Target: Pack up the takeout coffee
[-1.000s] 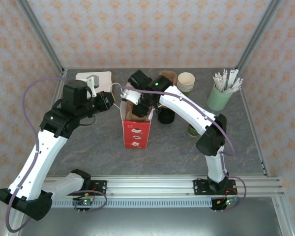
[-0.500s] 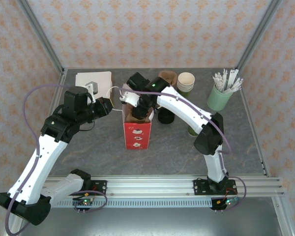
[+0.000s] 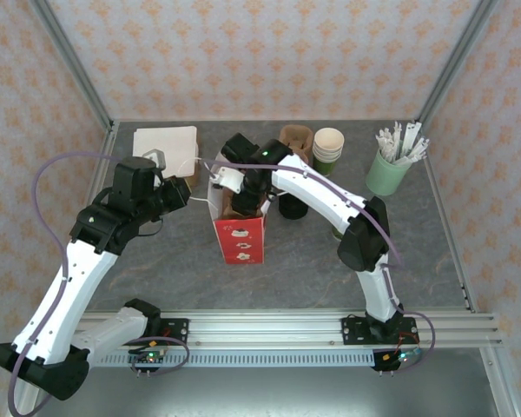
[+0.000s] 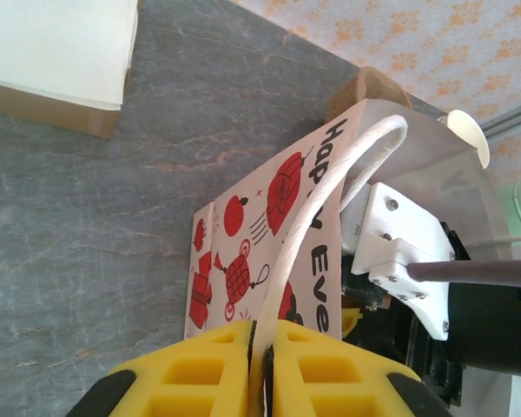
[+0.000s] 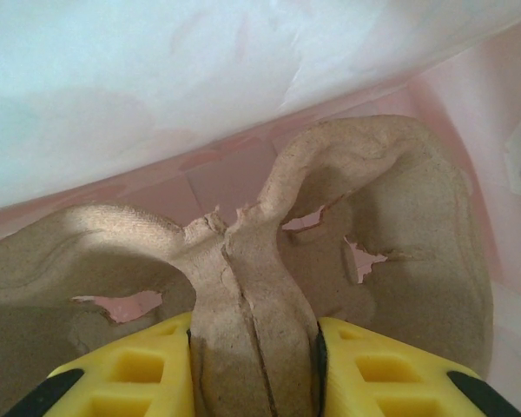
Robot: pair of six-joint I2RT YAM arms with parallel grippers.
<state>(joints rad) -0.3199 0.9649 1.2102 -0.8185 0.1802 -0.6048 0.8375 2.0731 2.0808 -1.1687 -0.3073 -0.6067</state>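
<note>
The coffee (image 3: 293, 207) stands on the table (image 3: 156, 261) just right of the bag (image 3: 240, 239), its black lid partly under the right arm (image 3: 321, 193), which crosses above it and dips into the bag's open mouth. Behind are a stack of cups (image 3: 328, 144) and a brown stack (image 3: 295, 136); a holder (image 3: 389, 169) of white sticks stands far right, a white pad (image 3: 166, 143) far left. The left arm (image 3: 87, 252) reaches to the bag's left side. From the left wrist, the left claw (image 4: 262, 334) is pinched tight on the bag's white rope handle (image 4: 330, 187), which arches up to the bag's rim; the printed side of the bag faces the camera and the right arm's white bracket (image 4: 399, 252) sits at its mouth. From the right wrist, inside the bag, the right claw (image 5: 253, 347) grips the middle ridge of a brown pulp carrier (image 5: 365, 217), its torn cup wells spreading to both sides and the bag's pale wall close above.
</note>
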